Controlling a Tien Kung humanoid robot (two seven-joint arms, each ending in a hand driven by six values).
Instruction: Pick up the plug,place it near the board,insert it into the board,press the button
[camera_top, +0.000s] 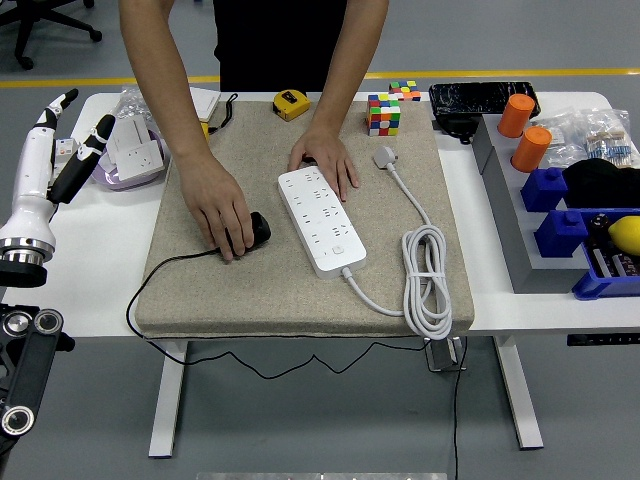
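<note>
— Where's the plug?

— On the mat, black, just left of the board. A person's hand covers it, I'd say positioning it for my reach; their other hand steadies the board's far end.

— And your hand?

— My left hand hovers over the table's left edge, fingers extended, holding nothing, well apart from the plug. Right arm isn't visible.

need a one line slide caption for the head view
Person's hand places black plug beside white power strip; robot's left hand waits at table edge.
</note>
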